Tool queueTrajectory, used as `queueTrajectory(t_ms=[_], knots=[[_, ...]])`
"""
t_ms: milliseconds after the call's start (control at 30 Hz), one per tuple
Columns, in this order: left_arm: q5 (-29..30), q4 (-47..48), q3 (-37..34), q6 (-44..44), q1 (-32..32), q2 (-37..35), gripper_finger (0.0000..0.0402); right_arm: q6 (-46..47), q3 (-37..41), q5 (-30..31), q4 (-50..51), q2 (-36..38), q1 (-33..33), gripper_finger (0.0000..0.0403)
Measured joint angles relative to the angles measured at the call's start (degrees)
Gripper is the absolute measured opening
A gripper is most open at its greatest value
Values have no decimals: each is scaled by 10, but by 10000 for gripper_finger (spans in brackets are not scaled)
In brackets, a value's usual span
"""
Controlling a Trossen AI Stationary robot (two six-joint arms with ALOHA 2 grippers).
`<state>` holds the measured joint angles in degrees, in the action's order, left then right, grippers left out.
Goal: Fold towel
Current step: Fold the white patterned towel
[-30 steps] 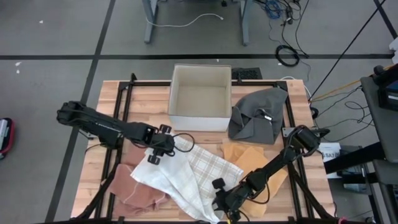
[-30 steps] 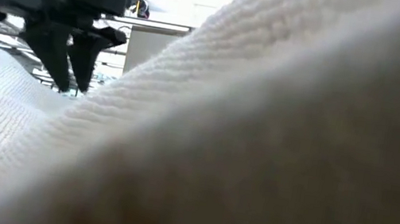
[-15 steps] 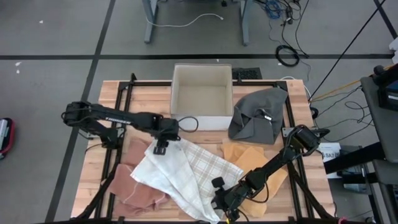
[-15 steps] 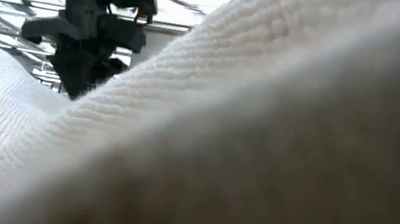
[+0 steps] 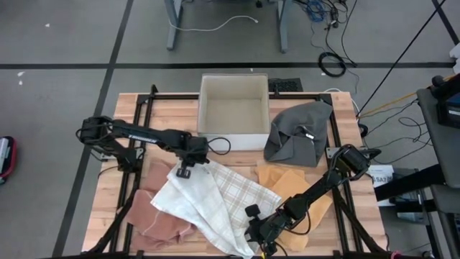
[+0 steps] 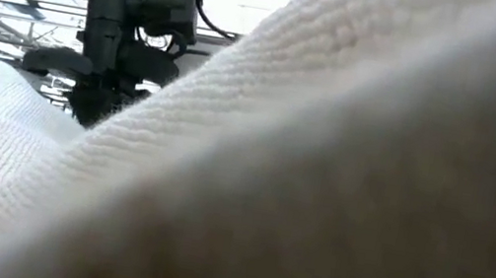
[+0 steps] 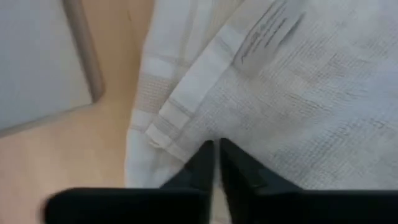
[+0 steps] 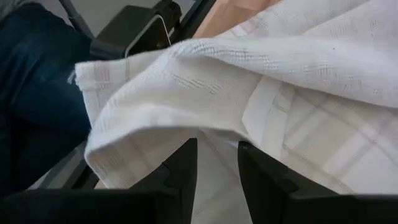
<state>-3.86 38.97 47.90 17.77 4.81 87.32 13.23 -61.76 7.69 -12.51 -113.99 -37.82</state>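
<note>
From above, I see the white checked towel (image 5: 215, 201) spread mid-worktop toward the front edge, my left gripper (image 5: 184, 171) on its rear corner, my right gripper (image 5: 257, 234) at its front corner. Low view: towel fills most of the frame. Left wrist: fingers (image 7: 202, 165) pinched shut on the towel's hem. Right wrist: fingers (image 8: 183, 168) parted, a towel fold between them.

Left arm stretched from the tabletop's left edge toward the middle, left gripper (image 5: 185, 171) pointing down, fingers (image 7: 200, 163) pinched together. Right arm bent low along the right side, right gripper (image 5: 253, 234) near the front edge, fingers (image 8: 184, 167) apart.
</note>
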Motion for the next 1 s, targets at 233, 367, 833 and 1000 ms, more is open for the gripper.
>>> queueTrajectory(t_ms=[233,367,833,1000], knots=[[24,-1,0,7,-26,-58,3,0,0,0,4,0,1,105],[-1,-10,1,-10,-38,-98,2,7,0,5,4,0,5,105],[-56,-161,1,-9,-111,-40,39,58,0,-18,-29,0,88,105],[-56,-212,1,20,-127,14,58,49,0,-38,-48,0,105,105]])
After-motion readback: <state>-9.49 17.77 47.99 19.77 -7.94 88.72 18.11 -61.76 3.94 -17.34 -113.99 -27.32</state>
